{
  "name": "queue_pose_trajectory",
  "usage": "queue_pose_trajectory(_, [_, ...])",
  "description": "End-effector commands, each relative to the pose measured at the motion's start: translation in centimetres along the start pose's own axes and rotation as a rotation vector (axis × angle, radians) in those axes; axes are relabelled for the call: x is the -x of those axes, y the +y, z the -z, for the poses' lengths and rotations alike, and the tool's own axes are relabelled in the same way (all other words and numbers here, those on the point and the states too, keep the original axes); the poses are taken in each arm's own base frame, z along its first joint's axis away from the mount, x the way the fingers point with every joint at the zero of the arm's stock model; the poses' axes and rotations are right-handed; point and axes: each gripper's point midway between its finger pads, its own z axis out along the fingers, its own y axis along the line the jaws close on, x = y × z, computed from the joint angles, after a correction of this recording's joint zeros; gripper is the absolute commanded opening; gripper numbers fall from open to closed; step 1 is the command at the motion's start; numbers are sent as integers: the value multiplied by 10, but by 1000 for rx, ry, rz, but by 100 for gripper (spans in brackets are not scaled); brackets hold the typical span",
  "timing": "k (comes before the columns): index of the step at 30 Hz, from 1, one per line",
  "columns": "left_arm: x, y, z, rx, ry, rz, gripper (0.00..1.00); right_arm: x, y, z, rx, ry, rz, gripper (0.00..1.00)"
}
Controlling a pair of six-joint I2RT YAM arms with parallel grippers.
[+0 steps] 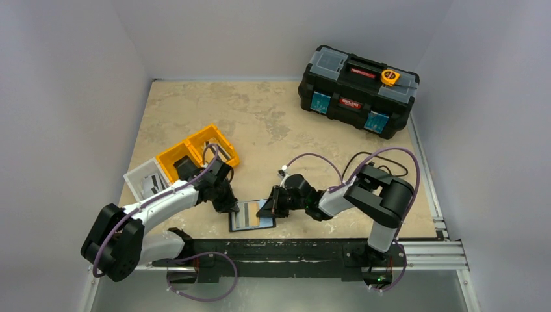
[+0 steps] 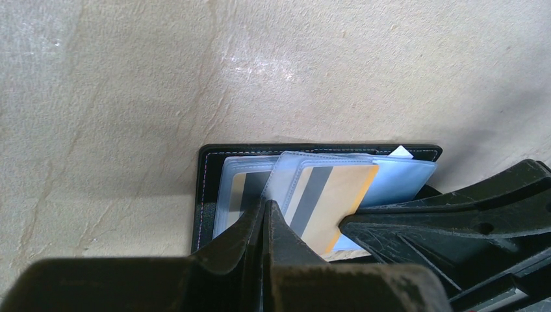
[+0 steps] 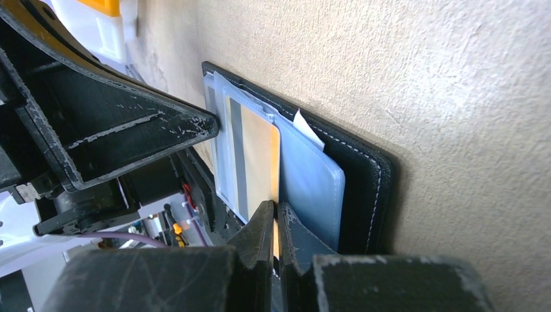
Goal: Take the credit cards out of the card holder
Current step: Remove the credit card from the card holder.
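Card [image 3: 260,156], tan face: wrist and top cams.

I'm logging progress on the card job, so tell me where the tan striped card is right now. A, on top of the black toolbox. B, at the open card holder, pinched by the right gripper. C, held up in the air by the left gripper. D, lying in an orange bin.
B: the right wrist view shows the right gripper shut on the edge of the tan striped card, which lies over the open card holder.
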Motion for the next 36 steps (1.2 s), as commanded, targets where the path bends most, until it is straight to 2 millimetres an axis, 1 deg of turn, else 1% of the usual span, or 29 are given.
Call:
queue_pose_trajectory(1, [1, 41, -4, 180, -34, -14, 0, 7, -13, 8, -70, -42, 26, 0])
queue_pose_trajectory(16, [4, 36, -2, 163, -36, -31, 0, 13, -28, 15, -154, -81, 31, 0])
queue_pose_trajectory(21, [3, 34, -2, 157, -33, -41, 0, 16, -22, 13, -148, -79, 46, 0])
queue_pose_trajectory(23, [4, 34, -2, 155, -34, -43, 0, 18, -22, 15, -162, -85, 51, 0])
queue_pose_trajectory(30, [8, 26, 5, 124, -47, -71, 0, 25, -25, 29, -191, -115, 63, 0])
queue_pose_trajectory(36, [15, 7, 17, 60, -65, -102, 0, 30, -18, 42, -190, -140, 80, 0])
